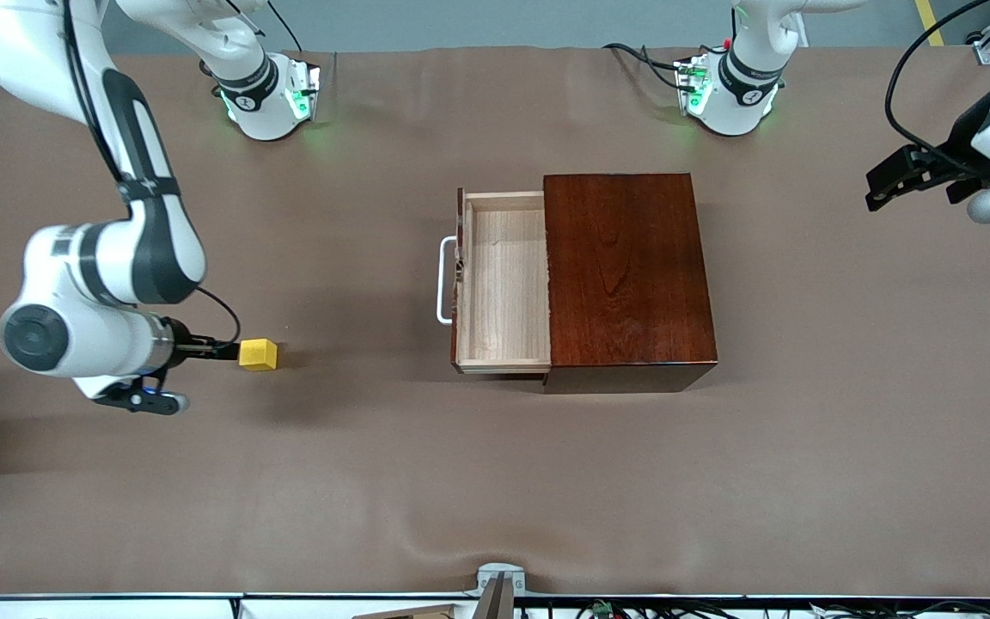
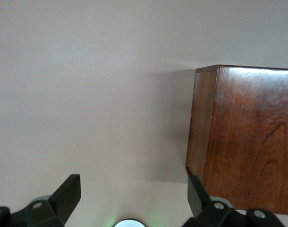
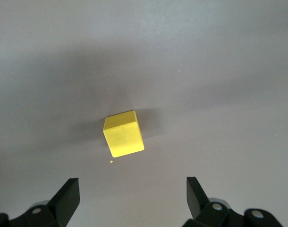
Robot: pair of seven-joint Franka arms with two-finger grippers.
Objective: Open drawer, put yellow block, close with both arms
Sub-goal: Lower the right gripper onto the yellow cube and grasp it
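Hovering: right gripper (image 3: 131, 194) spread wide above yellow block (image 3: 123, 134), apart.

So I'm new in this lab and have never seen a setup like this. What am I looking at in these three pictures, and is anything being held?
Two white robot arms work at a brown table. The wide picture looks down from across the table; the other two come from cameras on the wrists. A dark wooden box has its drawer pulled open and empty. The right gripper is open over the yellow block, which lies on the table toward the right arm's end. The left gripper waits open beside the box. Nothing is held.
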